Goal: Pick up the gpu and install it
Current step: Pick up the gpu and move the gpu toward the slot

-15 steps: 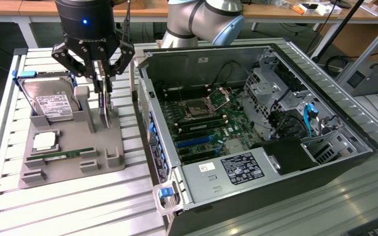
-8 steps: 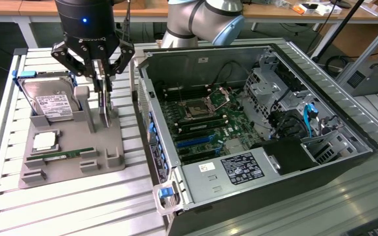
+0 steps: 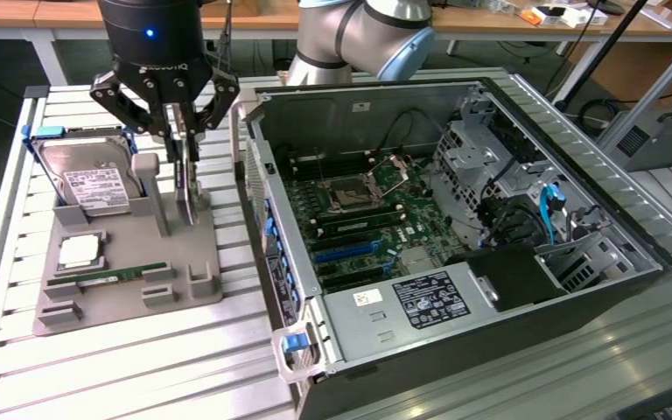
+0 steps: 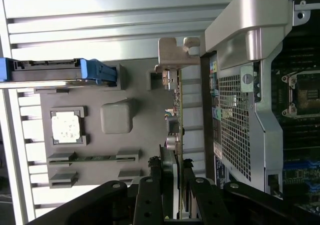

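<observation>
the gpu (image 3: 192, 197) stands upright in the grey holder (image 3: 120, 241), neither lifted nor installed; the gripper (image 3: 181, 156) jaws straddle its top edge, whether clamped i cannot tell.

The end effector (image 3: 182, 150) is black with 1 blue light. The gpu (image 4: 176, 110) has a silver-grey bracket. The tray (image 3: 115, 306) is grey, the memory stick (image 3: 126, 275) green. The drive (image 3: 101, 188) is silver with a white label, and its caddy (image 3: 50, 133) is blue. The table (image 3: 137, 367) is pale and slatted.
</observation>
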Tool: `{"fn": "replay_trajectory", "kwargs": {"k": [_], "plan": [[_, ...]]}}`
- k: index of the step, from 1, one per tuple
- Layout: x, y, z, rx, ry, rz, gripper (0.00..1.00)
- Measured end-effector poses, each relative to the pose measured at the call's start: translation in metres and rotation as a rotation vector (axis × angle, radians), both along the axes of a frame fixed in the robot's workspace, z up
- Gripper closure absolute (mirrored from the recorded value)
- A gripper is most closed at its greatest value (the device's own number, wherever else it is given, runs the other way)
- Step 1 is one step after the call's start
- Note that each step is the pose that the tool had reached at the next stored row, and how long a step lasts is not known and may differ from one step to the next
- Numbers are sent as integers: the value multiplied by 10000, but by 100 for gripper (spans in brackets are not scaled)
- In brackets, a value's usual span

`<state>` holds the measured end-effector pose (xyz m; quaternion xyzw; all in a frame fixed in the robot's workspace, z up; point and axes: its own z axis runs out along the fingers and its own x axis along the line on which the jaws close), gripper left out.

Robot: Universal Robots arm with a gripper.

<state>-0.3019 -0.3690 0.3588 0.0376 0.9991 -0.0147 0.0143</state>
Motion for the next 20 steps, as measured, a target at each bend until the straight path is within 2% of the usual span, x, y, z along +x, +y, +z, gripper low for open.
{"fn": "replay_trajectory", "kwargs": {"k": [14,16,20], "plan": [[0,0,34,0,0,0,73],[0,0,69,0,1,0,73],[0,0,78,0,1,0,73]]}}
